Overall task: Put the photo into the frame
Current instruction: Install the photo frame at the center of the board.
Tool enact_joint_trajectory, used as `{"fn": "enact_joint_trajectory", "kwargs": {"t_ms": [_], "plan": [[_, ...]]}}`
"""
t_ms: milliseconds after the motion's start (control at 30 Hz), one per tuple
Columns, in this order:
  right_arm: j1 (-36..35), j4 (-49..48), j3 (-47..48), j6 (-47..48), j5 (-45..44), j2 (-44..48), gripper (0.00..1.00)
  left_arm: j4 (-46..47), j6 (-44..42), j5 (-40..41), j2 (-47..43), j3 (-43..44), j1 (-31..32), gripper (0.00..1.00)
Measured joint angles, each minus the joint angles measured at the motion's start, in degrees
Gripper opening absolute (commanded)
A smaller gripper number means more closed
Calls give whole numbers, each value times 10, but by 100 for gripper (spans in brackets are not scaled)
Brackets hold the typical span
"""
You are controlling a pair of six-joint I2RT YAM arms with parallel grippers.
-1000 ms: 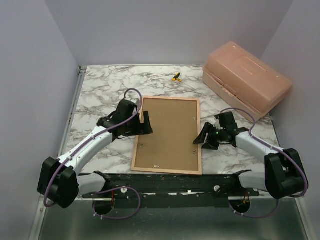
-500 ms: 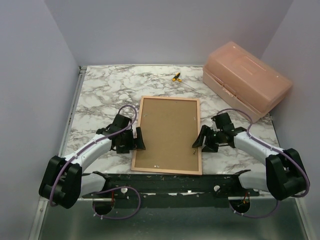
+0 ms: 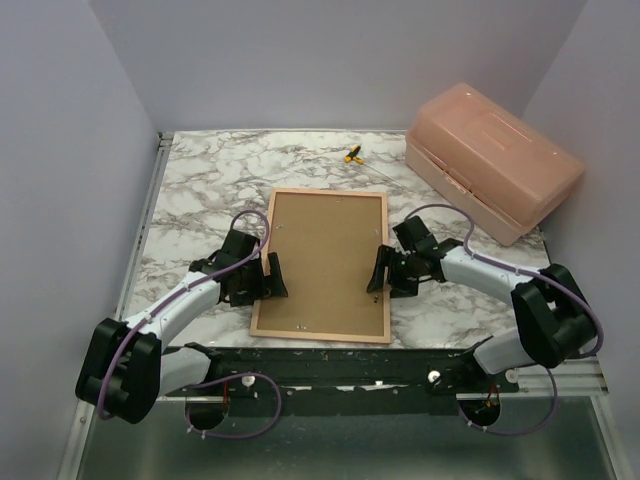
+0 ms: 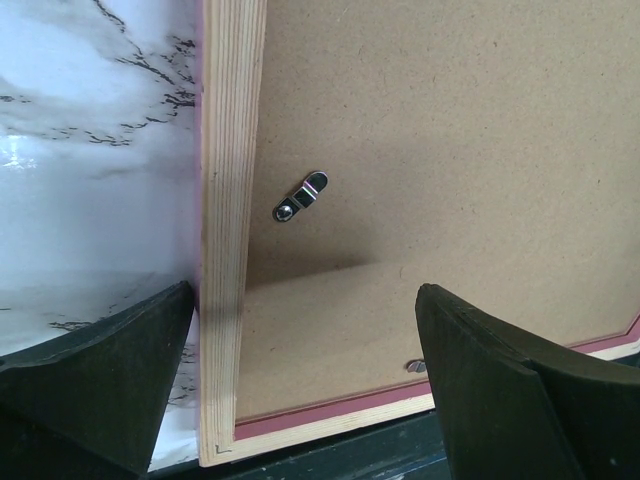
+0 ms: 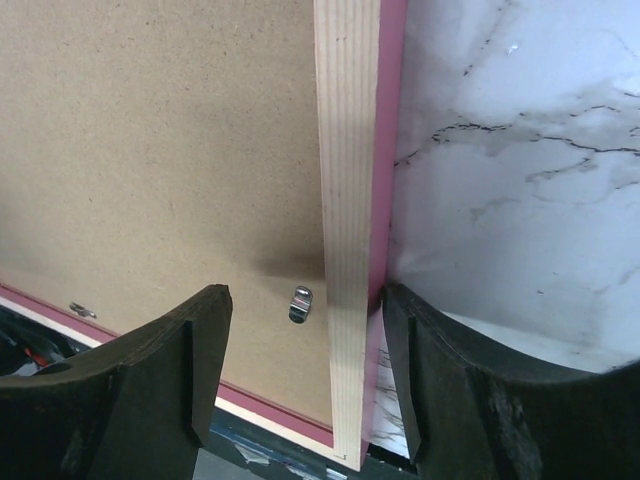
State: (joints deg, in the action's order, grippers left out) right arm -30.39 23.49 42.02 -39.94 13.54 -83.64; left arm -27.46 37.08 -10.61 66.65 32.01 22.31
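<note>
The pink-fronted, wood-backed rectangular picture frame (image 3: 330,190) lies face-down on the marbled surface (image 3: 200,190), long axis running away from the arms; left claw (image 3: 265,277) spread astride its left rail, right claw (image 3: 380,272) spread astride its right; mountain photo unseen

The frame (image 3: 320,262) lies flat, back up, in the middle of the table (image 3: 200,190), with the backing board (image 3: 322,250) sitting inside it. The left gripper (image 3: 268,276) straddles the frame's left rail, one finger outside over the table, the other over the board. The right gripper (image 3: 380,272) does the same on the right rail. Behind the frame, near the far edge, lies a small tool (image 3: 352,154). The box (image 3: 492,160) sits in the far right corner, well apart from the frame.
</note>
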Motion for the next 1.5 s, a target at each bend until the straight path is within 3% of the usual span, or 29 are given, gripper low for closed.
{"fn": "enact_joint_trajectory", "kwargs": {"t_ms": [300,567,833,933,1100,1200,1433,1467,1500], "plan": [[-28,15,-7,-6,-49,26,72,0,0,1,4,1,0,96],[-70,30,3,-20,-101,7,57,-1,0,1,8,4,0,95],[-92,70,35,-28,-153,-23,49,-1,0,2,8,4,0,95],[-99,81,44,-32,-165,-31,40,-1,0,2,9,4,0,95],[-106,98,56,-37,-184,-38,11,-1,0,2,9,4,0,95],[-109,101,58,-37,-190,-38,0,-1,0,2,9,4,0,94],[-111,112,65,-35,-207,-38,0,-1,-1,2,10,5,0,94],[-112,114,66,-35,-210,-38,4,0,-2,1,10,5,0,94],[-113,117,68,-33,-214,-38,13,0,-2,1,10,5,0,94]]}}
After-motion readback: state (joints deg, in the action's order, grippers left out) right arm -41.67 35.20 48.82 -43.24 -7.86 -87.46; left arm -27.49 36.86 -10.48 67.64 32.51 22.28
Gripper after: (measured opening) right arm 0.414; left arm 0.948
